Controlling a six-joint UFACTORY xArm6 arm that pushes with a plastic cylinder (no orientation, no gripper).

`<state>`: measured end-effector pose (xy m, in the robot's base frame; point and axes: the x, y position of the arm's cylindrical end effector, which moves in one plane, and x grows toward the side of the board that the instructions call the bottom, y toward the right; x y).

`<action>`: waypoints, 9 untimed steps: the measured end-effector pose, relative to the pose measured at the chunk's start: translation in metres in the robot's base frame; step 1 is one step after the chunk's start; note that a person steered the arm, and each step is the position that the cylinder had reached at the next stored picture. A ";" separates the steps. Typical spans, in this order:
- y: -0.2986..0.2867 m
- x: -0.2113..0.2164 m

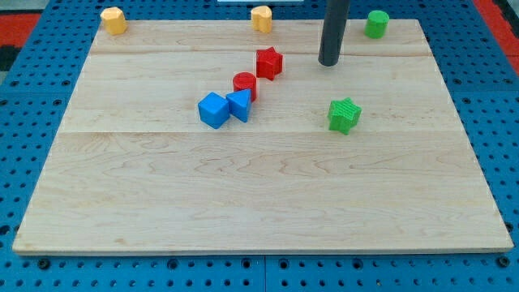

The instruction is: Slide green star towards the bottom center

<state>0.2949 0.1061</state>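
Eight blocks are spread on the table point(268, 203). The green star point(344, 115) is found right of centre, apart from the others. My tip point(328, 62) is placed above it toward the view's top, not touching. No jaws are fitted, only a rod.

Readable text: we find none anywhere in the view.
Labels on blocks: we see none.
Marks on wooden board point(259, 203): we read none.
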 end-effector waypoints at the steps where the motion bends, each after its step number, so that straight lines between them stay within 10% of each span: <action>1: -0.003 0.013; 9: 0.010 0.112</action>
<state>0.4074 0.1157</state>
